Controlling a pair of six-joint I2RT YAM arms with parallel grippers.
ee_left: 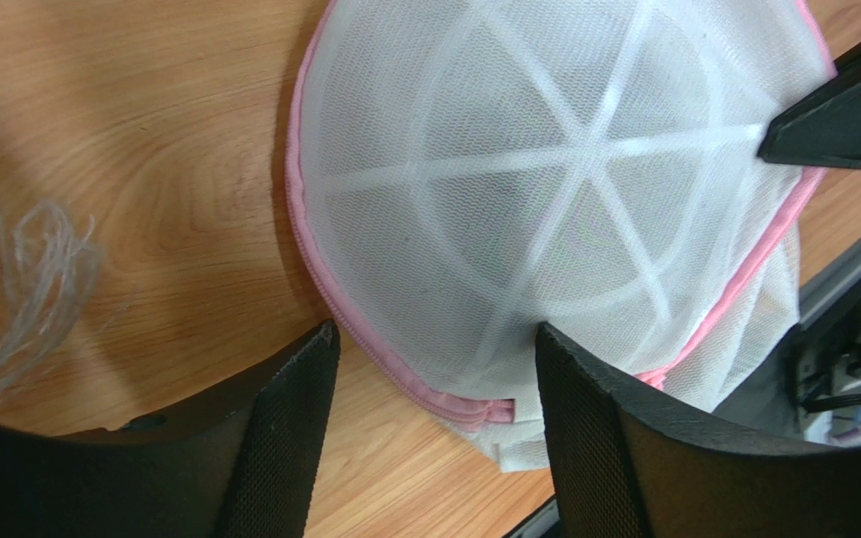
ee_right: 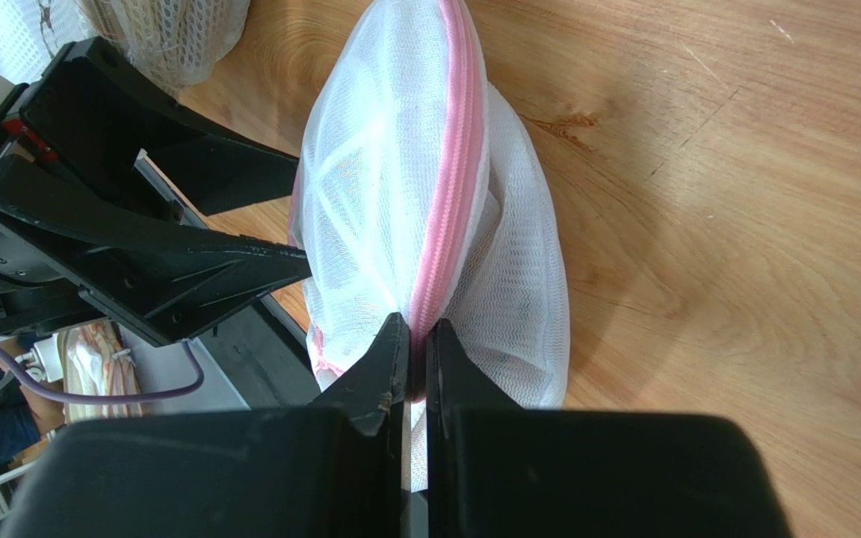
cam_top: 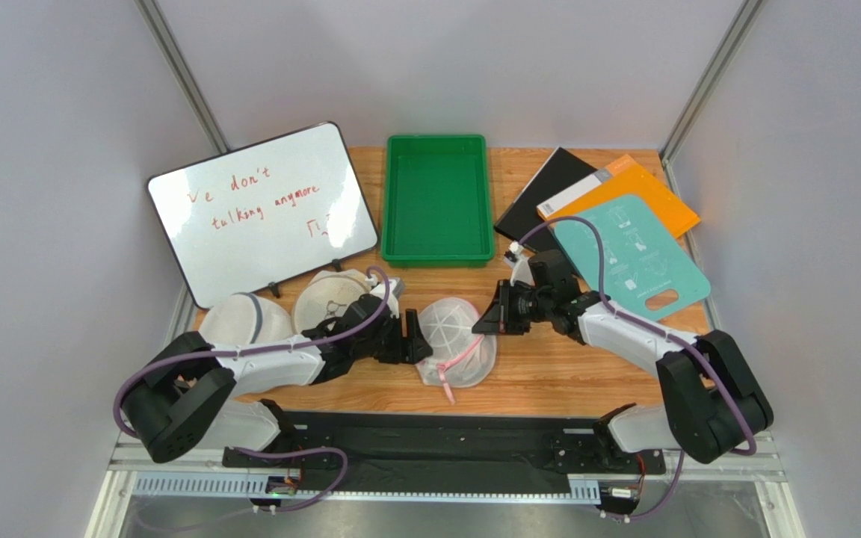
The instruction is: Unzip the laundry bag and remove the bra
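The laundry bag [cam_top: 458, 340], a white mesh dome with pink trim and white ribs, stands tilted on the wood table between both grippers. My left gripper [cam_top: 416, 336] is open. In the left wrist view [ee_left: 435, 353] its jaws stand either side of the bag's [ee_left: 559, 179] lower pink zipper edge [ee_left: 446, 398]. My right gripper [cam_top: 491, 314] is shut on the bag's pink zipper seam [ee_right: 446, 191], pinched at the fingertips [ee_right: 417, 342]. The zipper looks closed along the part that shows. The bra is not visible; the bag's inside is hidden by the mesh.
Two plain white mesh bags [cam_top: 246, 319] [cam_top: 332, 297] lie left of the left gripper. A whiteboard [cam_top: 261, 213] leans at the back left. A green tray [cam_top: 437, 202] sits at the back centre. A teal board [cam_top: 632, 258], orange folder [cam_top: 654, 196] and black book [cam_top: 547, 185] lie at the back right.
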